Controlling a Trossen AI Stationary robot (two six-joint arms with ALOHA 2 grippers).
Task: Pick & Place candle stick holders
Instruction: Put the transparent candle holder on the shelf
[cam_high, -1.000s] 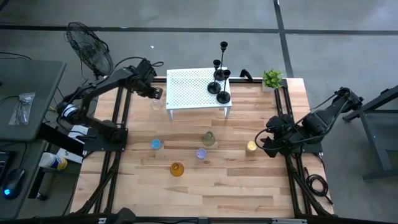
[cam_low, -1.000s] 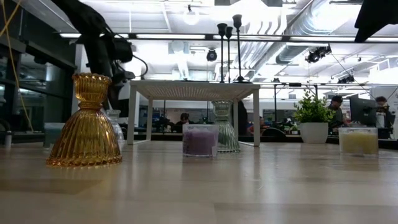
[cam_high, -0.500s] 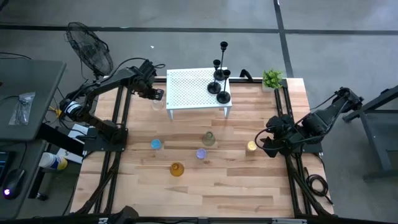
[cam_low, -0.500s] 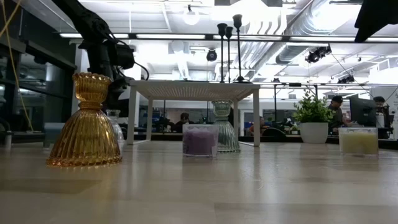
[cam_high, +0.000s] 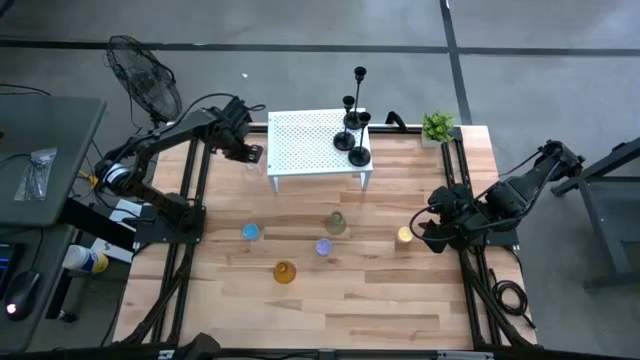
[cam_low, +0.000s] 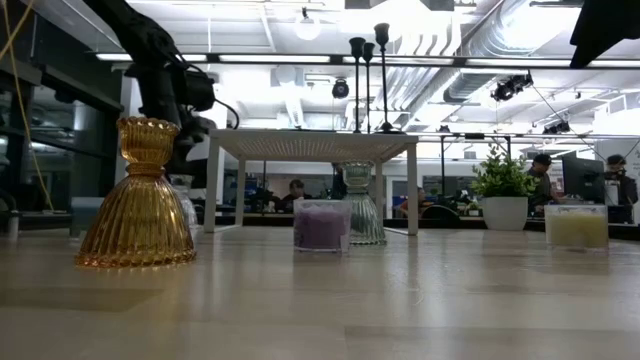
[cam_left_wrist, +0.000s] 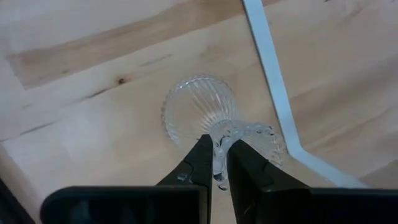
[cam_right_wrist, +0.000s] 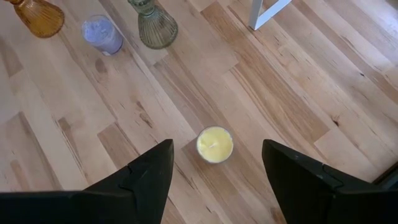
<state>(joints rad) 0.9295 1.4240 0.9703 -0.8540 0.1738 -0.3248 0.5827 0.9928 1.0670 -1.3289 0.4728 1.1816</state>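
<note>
- Bench (cam_high: 330, 300): pale wood planks with darker grain streaks and knots.
- Small raised stand (cam_high: 315, 145): white, top perforated with a fine dot pattern.
- Three candlesticks (cam_high: 355, 125): plain black.
- Ribbed holder (cam_low: 139, 195): amber glass, vertical fluting.
- Second ribbed holder (cam_right_wrist: 153, 23): grey-green glass, same fluting.
- Clear holder (cam_left_wrist: 202, 115): colourless glass, fine radial ribs.
- Small cup (cam_right_wrist: 102, 33): lilac.
- Small cup (cam_right_wrist: 215, 144): pale yellow.
- Small cup (cam_high: 250, 232): light blue.
- Potted plant (cam_low: 503, 185): green leaves, white pot.
- Left end effector (cam_left_wrist: 215, 169) and right end effector (cam_right_wrist: 217, 174): black.
- Fan (cam_high: 145, 80): black wire grille.
</note>
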